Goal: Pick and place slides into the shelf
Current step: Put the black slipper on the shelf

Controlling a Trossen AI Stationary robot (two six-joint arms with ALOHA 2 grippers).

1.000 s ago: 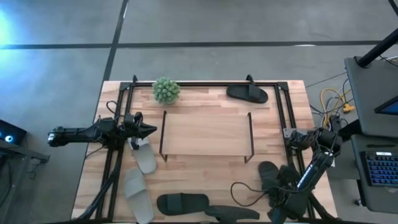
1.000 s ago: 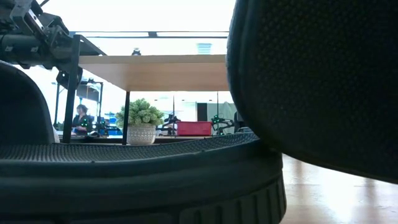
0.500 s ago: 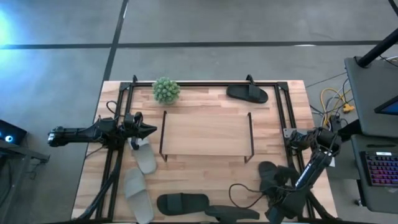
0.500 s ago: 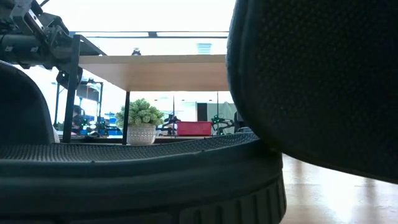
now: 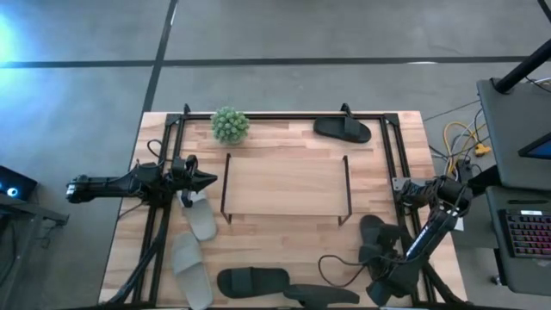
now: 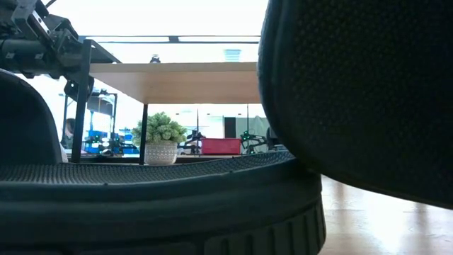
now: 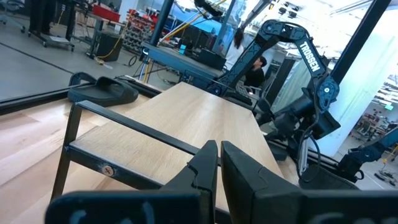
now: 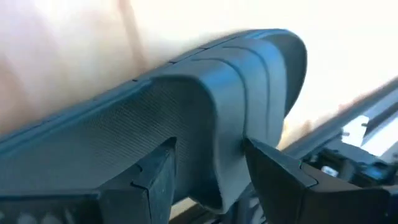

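Right gripper (image 8: 205,168) moving to pinch a black slide (image 8: 186,106) by its strap, at the table's (image 5: 275,228) near right corner

The black slide is ribbed rubber with a broad arched strap, and that strap sits between the right jaws, one finger on each side, not yet clamped; in the high view the slide (image 5: 379,237) lies just ahead of the gripper (image 5: 385,269), well apart from the shelf (image 5: 287,185), whose pale top board is bare. The grip may be narrow, so the soft strap could flex or slip out on the lift, and the slide could swing into the shelf's wire legs. The left gripper (image 7: 217,168) waits beside the shelf's left end, jaws pressed together, near a grey-beige slide (image 5: 200,220)
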